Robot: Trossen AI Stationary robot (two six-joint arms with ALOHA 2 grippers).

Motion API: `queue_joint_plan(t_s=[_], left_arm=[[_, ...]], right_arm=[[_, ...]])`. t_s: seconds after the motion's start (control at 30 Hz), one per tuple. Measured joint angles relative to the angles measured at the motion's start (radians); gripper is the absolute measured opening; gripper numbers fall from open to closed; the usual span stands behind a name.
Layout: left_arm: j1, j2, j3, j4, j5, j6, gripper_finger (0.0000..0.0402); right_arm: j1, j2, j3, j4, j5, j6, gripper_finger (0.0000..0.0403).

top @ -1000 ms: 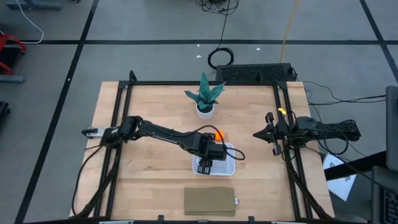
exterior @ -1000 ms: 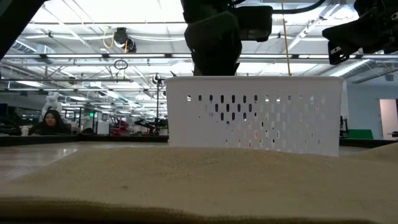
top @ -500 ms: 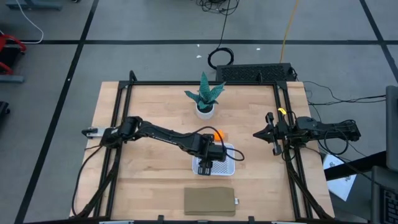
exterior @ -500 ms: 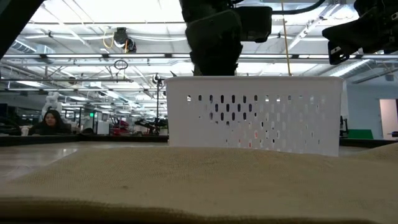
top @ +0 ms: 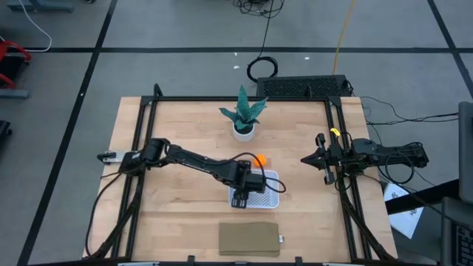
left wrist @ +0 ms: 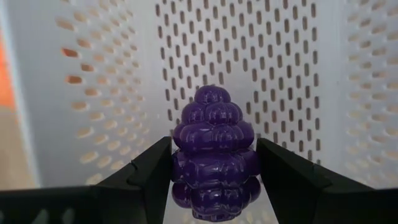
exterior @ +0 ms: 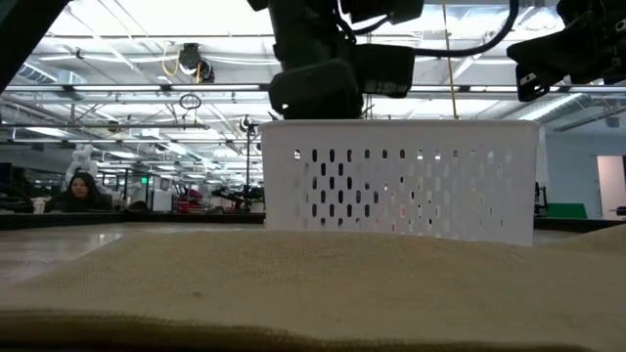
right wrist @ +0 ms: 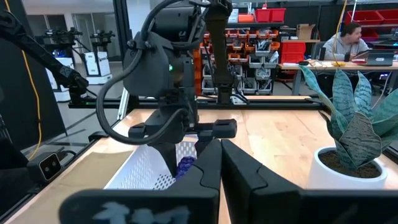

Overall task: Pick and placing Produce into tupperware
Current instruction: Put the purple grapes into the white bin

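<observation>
Grapes, the dark purple toy bunch, sit squarely between the two fingers of the left gripper, which hangs inside the white container. We see the jaws part-open and closed against the bunch's flanks, so we judge the piece gripped and due for release. Its long axis runs straight out ahead of the fingers, narrow tip pointing away towards the container's perforated floor. The orange ball lies on the table just outside the container's far edge. The right gripper waits shut, well apart on its own side.
</observation>
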Motion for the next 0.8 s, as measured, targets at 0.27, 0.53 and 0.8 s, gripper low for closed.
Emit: queue_joint_plan(t_s=[0.27,0.53,0.8], left_arm=[[0.007,0.0,-0.034,0.052,0.024,0.001,0.0212],[0.019,0.0,-0.051,0.074,0.071,0.008,0.0212],[0.018,0.0,-0.051,0.097,0.075,0.019,0.0212]], right_arm=[[0.0,0.0,0.0,0.0,0.0,0.0,0.0],[0.0,0.003,0.0,-0.001,0.0,0.0,0.0],[0.0,0.003,0.0,0.0,0.0,0.0,0.0]])
